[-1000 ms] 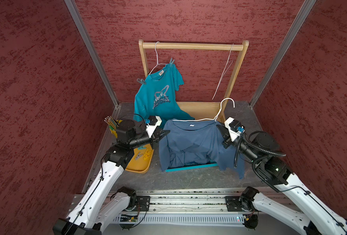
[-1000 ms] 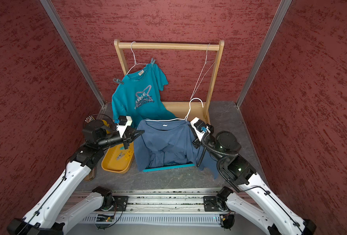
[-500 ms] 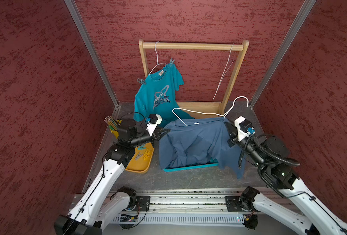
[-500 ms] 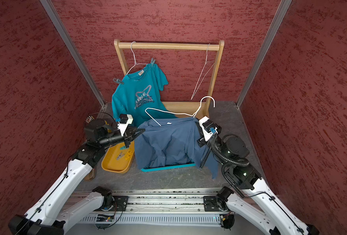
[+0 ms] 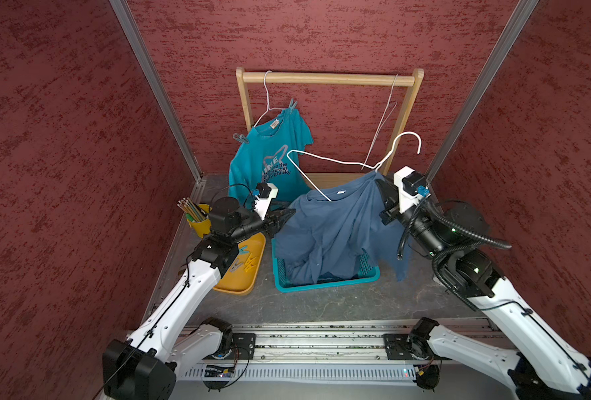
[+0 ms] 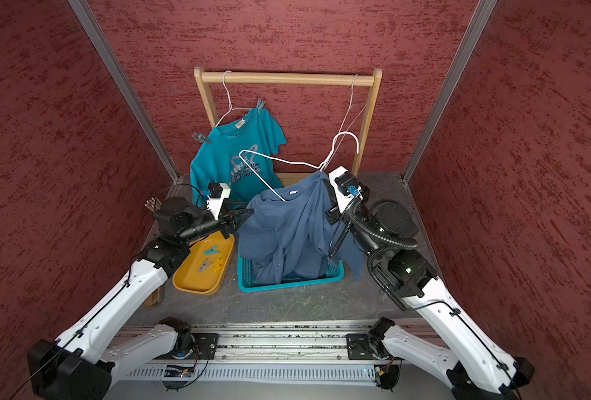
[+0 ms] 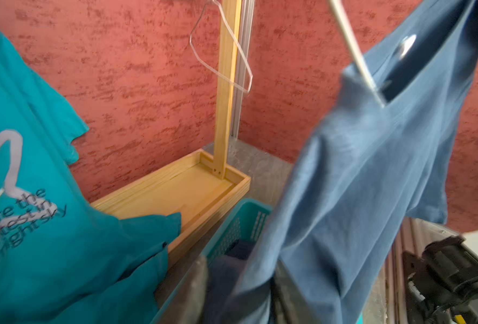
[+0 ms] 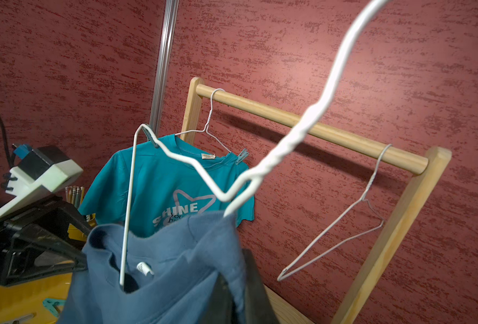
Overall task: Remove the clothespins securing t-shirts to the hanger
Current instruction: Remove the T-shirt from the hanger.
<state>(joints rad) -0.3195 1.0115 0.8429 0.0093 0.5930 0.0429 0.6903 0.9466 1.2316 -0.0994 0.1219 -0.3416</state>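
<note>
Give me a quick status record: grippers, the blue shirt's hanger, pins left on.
left gripper: open, at the shoulder of the slate blue t-shirt
right gripper: shut on that shirt's other shoulder
white hanger: off the wooden rail, tilted, one end out of the collar
clothespins on teal t-shirt: two
yellow tray: holds loose clothespins
teal basket: shirt's hem inside

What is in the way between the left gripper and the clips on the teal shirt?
Partly the white hanger: its corner pokes out in front of the teal shirt that carries the clips. The left gripper sits right beside the slate blue shirt.
</note>
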